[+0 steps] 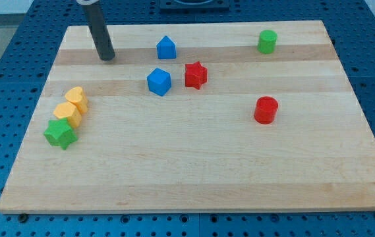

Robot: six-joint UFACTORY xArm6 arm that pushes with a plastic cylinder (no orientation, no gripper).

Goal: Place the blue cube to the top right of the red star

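The blue cube (159, 81) sits on the wooden board just left of the red star (196, 75), with a clear gap between them. My tip (107, 57) rests on the board near the view's top left, well to the left of and slightly above the blue cube. Nothing touches my tip.
A blue house-shaped block (166, 47) lies above the cube. A green cylinder (267, 41) is at the top right, a red cylinder (265, 110) at mid right. Two yellow blocks (76, 99) (66, 113) and a green star (60, 133) cluster at the left edge.
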